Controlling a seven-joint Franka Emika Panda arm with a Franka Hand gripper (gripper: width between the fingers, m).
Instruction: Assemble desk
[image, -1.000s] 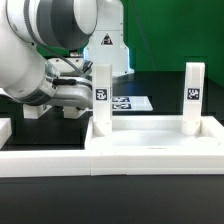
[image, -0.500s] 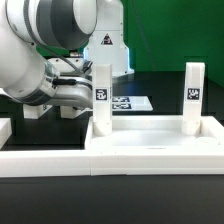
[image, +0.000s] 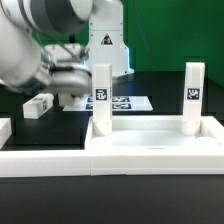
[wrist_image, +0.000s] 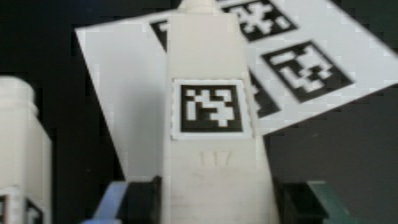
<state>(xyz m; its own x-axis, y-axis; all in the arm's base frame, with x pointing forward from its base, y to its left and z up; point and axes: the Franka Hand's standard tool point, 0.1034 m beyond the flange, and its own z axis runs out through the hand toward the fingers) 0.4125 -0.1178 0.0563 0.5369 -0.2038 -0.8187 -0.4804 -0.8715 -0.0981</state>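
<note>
The desk top (image: 150, 135), a white rimmed tray, lies at the front. Two white legs stand upright in it, one on the exterior view's left (image: 101, 95) and one on the right (image: 192, 95), each with a tag. My gripper (image: 78, 82) is just behind the left leg, blurred by motion. In the wrist view another leg (wrist_image: 214, 110) stands between the fingers of the gripper (wrist_image: 217, 205). One finger (wrist_image: 139, 200) lies beside it and the other (wrist_image: 324, 200) on its far side. The jaws are closed on the leg between them.
A loose white leg (image: 38, 106) lies on the black table on the exterior view's left. The marker board (image: 130, 102) lies behind the desk top and also shows in the wrist view (wrist_image: 302, 60). Another white post (wrist_image: 18, 150) shows at the wrist view's edge.
The arm has risen a little behind the left leg, now blurred by motion. The loose leg on the table, hidden before, is uncovered. Both upright legs have stayed put.
</note>
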